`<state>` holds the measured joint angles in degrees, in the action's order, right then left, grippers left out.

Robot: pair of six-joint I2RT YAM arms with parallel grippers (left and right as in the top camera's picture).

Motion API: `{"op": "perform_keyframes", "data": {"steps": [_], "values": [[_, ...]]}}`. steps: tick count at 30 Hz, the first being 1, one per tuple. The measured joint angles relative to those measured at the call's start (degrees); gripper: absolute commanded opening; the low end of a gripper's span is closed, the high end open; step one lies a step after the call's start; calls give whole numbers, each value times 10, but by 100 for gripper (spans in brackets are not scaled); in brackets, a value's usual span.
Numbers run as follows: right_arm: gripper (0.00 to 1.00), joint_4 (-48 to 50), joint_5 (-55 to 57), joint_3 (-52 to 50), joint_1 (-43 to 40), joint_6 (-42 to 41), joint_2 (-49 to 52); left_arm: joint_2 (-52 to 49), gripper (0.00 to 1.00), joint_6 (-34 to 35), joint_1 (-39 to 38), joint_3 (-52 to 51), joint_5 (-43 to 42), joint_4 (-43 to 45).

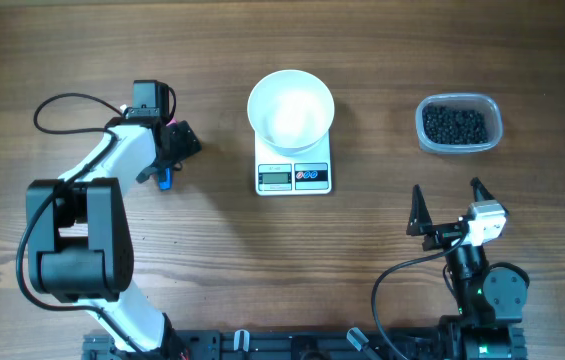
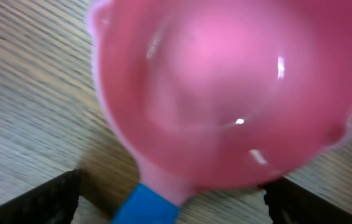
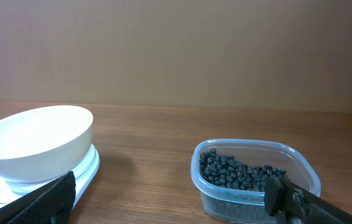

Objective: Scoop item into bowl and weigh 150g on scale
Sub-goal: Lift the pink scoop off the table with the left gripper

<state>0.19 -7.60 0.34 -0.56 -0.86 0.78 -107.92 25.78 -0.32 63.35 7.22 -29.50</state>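
Little of the task looks done. The white bowl (image 1: pixel 290 105) sits on the scale (image 1: pixel 294 176) at the far middle of the tabletop (image 1: pixel 262 270), and it is empty in both the overhead and right wrist views. All the black beads (image 1: pixel 454 124) lie in the clear tub (image 1: pixel 496 128), well apart to the right of the scale. The scale's display is too small to read.

The pink scoop (image 2: pixel 225 93) with its blue handle (image 2: pixel 144 208) lies on the tabletop at the far left. The left claw (image 2: pixel 171 193) hangs over it, spread, with a finger on either side of the handle and a gap showing at each, so it grips nothing. The right claw (image 1: pixel 447 195) is near right, spread wide and empty, pointing toward the tub and bowl.

Still to do, as I judge it: grip the scoop, carry it to the tub, ladle beads into the bowl and stop at the target weight.

Count:
- one bowl
- one scale
- one tub
- one scoop
- two claws
- beads too many to number
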Motion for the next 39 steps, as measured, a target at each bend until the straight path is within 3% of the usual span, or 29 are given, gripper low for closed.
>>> {"op": "perform_keyframes", "data": {"steps": [5,14,22,39], "values": [[100,0,0,0,0,0,0,0,49,-6,0,0,-18,2],[100,0,0,0,0,0,0,0,48,-34,0,0,3,0],[100,0,0,0,0,0,0,0,37,-92,0,0,8,0],[100,0,0,0,0,0,0,0,21,-116,0,0,8,-5]]}}
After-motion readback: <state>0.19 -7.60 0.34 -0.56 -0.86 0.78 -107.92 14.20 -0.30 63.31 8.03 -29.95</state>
